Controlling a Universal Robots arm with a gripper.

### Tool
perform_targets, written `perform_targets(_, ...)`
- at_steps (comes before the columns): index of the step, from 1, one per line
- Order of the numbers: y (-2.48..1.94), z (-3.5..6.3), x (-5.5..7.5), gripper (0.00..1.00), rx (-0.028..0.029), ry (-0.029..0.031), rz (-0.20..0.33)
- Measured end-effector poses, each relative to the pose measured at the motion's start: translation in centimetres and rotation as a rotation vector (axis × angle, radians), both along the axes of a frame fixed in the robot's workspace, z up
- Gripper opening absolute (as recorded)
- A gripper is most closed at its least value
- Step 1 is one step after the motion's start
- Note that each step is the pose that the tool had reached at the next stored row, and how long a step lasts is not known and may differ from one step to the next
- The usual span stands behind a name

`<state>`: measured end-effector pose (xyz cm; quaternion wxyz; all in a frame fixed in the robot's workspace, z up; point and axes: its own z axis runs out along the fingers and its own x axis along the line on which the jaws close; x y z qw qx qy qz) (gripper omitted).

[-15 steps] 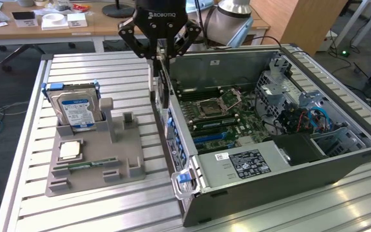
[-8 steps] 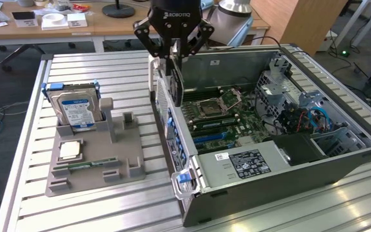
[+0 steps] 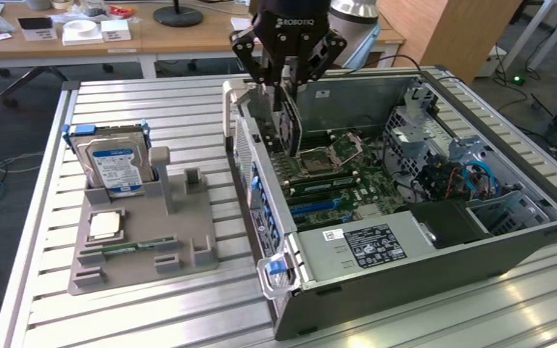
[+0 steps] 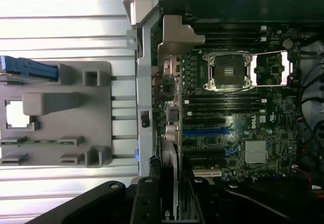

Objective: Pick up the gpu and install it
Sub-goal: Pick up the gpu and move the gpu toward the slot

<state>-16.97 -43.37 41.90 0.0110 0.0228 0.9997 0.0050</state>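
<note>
The gpu (image 3: 289,129), a dark flat card, hangs edge-down above the open computer case (image 3: 385,272), close to the case's wall on the exterior view's left. My gripper (image 3: 287,88) is shut on its top edge. Below it lies the motherboard (image 3: 347,185) with the CPU socket (image 3: 318,161). In the wrist view the gpu (image 4: 172,178) appears edge-on with its silver bracket, held between my dark fingers (image 4: 146,201). It runs along the case's rear wall beside the motherboard (image 4: 228,133) and its blue slots (image 4: 205,131).
A grey fixture tray (image 3: 148,250) on the slatted table holds a hard drive (image 3: 114,165), a CPU (image 3: 104,225) and a memory stick (image 3: 128,246). The power supply (image 3: 376,243) and drive cage (image 3: 423,145) crowd the case interior. Desks stand behind.
</note>
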Motion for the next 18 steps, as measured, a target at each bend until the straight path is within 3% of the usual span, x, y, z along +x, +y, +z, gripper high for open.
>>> perform_targets(18, 0.12, -0.01, 7.7, 0.26, 0.0003, -0.0001, 0.000)
